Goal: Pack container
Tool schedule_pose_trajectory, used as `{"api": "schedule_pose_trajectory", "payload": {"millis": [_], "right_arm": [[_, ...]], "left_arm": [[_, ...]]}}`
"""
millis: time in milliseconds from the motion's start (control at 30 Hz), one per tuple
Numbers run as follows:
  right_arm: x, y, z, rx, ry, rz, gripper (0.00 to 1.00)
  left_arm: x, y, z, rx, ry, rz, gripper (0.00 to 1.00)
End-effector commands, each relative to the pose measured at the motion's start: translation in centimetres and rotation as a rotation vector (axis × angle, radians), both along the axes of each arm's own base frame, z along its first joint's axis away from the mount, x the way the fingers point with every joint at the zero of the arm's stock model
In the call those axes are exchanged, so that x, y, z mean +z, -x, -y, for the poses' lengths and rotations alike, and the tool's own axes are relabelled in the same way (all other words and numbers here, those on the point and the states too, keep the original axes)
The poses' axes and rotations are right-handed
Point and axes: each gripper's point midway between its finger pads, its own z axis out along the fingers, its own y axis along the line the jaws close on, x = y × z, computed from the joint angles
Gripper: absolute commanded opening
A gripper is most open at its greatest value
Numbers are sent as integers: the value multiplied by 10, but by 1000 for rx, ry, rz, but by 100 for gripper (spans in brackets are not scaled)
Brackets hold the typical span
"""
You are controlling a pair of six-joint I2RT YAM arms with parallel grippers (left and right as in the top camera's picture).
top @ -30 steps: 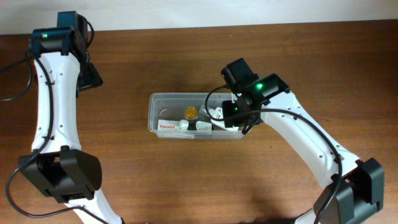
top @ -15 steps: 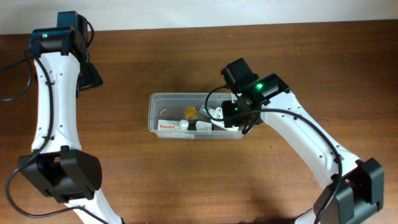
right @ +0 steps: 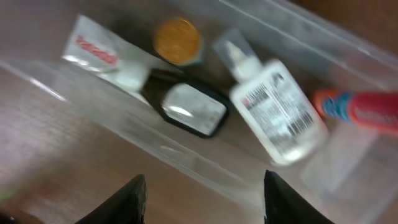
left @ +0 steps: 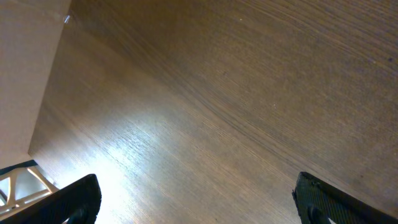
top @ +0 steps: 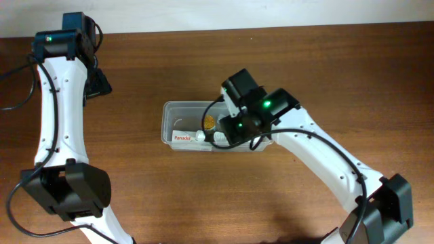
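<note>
The table [top: 325,61] was dark wood, and the container [top: 178,112] lay at its middle, long side across; the left arm [top: 57,102] stood well apart at the far left, its left gripper [left: 196,202] spread wide over bare wood and holding nothing; the right arm [top: 319,146] reached in from the right, its right gripper [right: 205,199] poised over the tub's contents with jaws apart and nothing between them.

By my judgement the step in hand was the loading of the tub, and it was nearly finished, since the overhead view showed no loose item outside it; the next move called for a clean lift clear of the rim without catching the thin wall.

The overhead view gave the placing of both arms, yet the wrist hid the tub's right half; the right wrist view, though blurred, laid the contents open: a white bottle [right: 280,118], a red tube [right: 367,109], a black-rimmed piece [right: 193,111], a white packet [right: 99,53] lettered in red, and a gold cap [right: 178,40]; the left wrist view showed mostly wood.
</note>
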Motion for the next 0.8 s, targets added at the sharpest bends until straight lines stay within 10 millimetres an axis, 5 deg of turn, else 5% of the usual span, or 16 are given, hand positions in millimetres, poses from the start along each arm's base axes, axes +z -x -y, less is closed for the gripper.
{"api": "schedule_pose_trajectory", "payload": {"millis": [0, 100, 367, 767], "right_arm": [[3, 3, -19, 146, -12, 53, 52], [2, -1, -28, 238, 0, 104, 52], [-16, -27, -16, 195, 35, 116, 56], [-31, -78, 24, 147, 73, 178, 59]], "left_arm": [[4, 1, -2, 7, -14, 11, 99], [4, 1, -2, 7, -14, 11, 99], [4, 1, -2, 7, -14, 11, 99], [4, 1, -2, 7, -14, 11, 99]]}}
